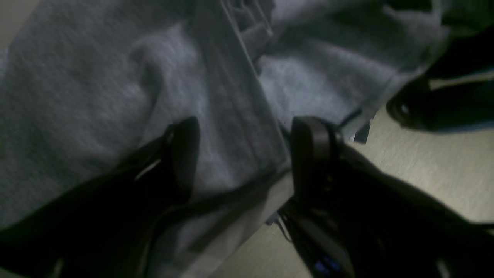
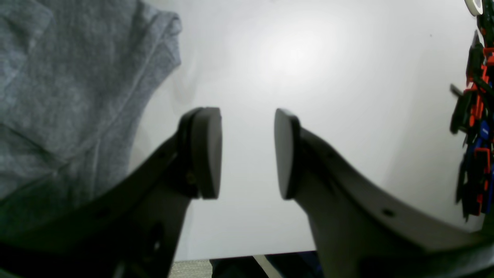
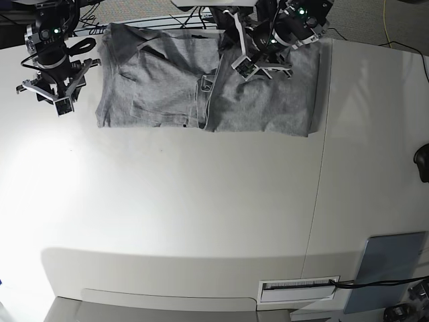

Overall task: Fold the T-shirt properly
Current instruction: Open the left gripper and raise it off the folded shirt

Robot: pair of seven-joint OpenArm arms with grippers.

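Observation:
The heather-grey T-shirt (image 3: 161,87) lies spread along the far edge of the white table (image 3: 201,201), plain side up, with folds and a raised crease near its middle. My left gripper (image 3: 258,67) hovers over the shirt's right half. In the left wrist view it (image 1: 247,154) is open, its fingers astride a ridge of grey fabric (image 1: 77,77) near the shirt's edge. My right gripper (image 3: 53,94) is just left of the shirt's sleeve. In the right wrist view it (image 2: 247,154) is open and empty above bare table, with the shirt (image 2: 58,77) to its left.
A flat grey-blue pad (image 3: 389,268) lies at the front right corner. A dark object (image 3: 422,164) sits at the right edge. A seam (image 3: 320,168) runs down the table. Red and blue cabling (image 2: 474,116) shows at the right of the right wrist view.

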